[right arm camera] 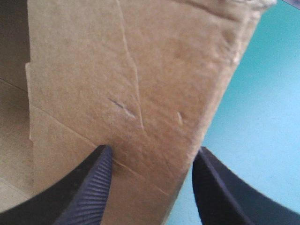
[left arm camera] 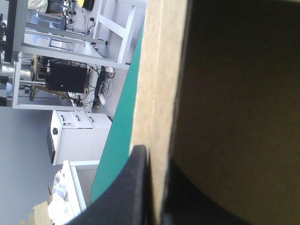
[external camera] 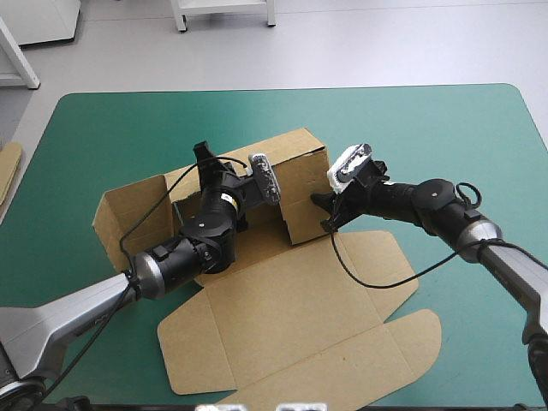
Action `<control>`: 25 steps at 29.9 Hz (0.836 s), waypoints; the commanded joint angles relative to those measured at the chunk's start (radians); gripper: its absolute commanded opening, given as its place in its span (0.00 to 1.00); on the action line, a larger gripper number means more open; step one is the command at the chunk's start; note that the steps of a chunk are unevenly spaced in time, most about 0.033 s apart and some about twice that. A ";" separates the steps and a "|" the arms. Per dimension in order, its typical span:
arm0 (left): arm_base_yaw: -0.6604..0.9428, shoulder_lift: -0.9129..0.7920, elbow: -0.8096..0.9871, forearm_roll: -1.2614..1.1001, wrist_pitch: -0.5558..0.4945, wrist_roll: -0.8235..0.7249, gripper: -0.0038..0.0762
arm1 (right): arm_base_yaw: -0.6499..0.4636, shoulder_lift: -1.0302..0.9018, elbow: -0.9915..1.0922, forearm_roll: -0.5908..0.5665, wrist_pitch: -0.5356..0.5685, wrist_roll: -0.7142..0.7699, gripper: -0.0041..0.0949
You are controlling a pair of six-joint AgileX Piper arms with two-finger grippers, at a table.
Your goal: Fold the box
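Box: the brown box (external camera: 282, 295) sits in the middle of the counter (external camera: 428, 128). Its lid lies flat on the side nearest the robot. Walls stand up on its far side, a tall one on the right and a lower one on the left.
Left gripper: the left gripper (external camera: 204, 154) is up at the top edge of a standing wall on the far side of the box.
Left jaws: almost closed, pinching the thin edge of that wall (left arm camera: 159, 93) between the two black fingers (left arm camera: 133, 192).
Right gripper: the right gripper (external camera: 327, 212) is low down at the right end of the tall wall, by its corner.
Right jaws: about half open, not pinching. The corner of the tall wall (right arm camera: 131, 93) stands between them. One black finger (right arm camera: 91, 192) is right at the flat face of the wall. The other is just past the wall's edge, over the teal-green cover (right arm camera: 262, 117). I cannot tell if that one touches the box.
Hidden: seen from above, the left arm covers much of the inside of the box.
Hard to see: close to the left gripper, one side of the wall is in dark shadow, so the finger there blends into it.
Cut off: the right wrist view shows only one part of the tall wall.
More board: a bit of more board (external camera: 8, 167) shows at the left edge of the counter, well apart from the box.
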 commanded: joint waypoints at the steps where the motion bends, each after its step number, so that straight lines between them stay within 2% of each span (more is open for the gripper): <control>1: 0.000 -0.026 -0.034 0.006 0.019 -0.075 0.04 | 0.001 -0.030 -0.025 0.014 -0.014 0.003 0.54; 6: 0.000 -0.026 -0.040 0.001 0.010 -0.075 0.04 | 0.003 -0.028 -0.025 0.070 -0.068 -0.012 0.54; 16: 0.000 -0.026 -0.040 0.005 0.006 -0.096 0.04 | 0.007 -0.028 -0.025 0.121 -0.094 -0.046 0.54; 20: 0.000 -0.026 -0.040 0.003 0.006 -0.096 0.04 | 0.040 -0.023 -0.025 0.121 -0.110 -0.050 0.54; 25: 0.000 -0.026 -0.040 0.001 0.010 -0.096 0.04 | 0.093 0.001 -0.025 0.123 -0.193 -0.080 0.54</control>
